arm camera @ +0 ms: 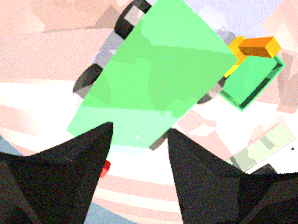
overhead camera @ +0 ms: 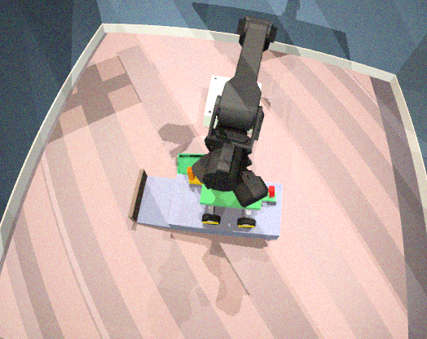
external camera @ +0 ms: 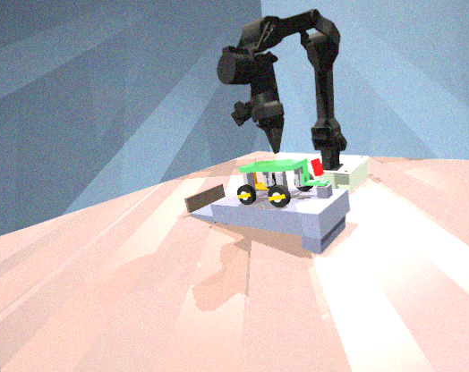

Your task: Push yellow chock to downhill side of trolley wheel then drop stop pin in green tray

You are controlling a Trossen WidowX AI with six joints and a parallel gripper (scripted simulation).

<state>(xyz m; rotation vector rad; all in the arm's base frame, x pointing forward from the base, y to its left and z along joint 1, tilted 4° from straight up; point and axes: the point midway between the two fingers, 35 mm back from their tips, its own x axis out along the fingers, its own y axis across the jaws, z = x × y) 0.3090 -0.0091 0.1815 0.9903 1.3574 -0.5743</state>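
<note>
The trolley stands upright on the ramp. The red-headed stop pin stands at its uphill end. The yellow chock, orange handle up, lies at the trolley's downhill corner on the tray side; the deck and arm hide whether it touches the wheel. The green tray lies beside the ramp, partly hidden by the arm in the top view. My gripper is open and empty, above the trolley's deck.
A brown end board stands across the ramp's low end. The pale robot base is on the tray's side of the ramp. The arm reaches over the trolley. A low pale border edges the table.
</note>
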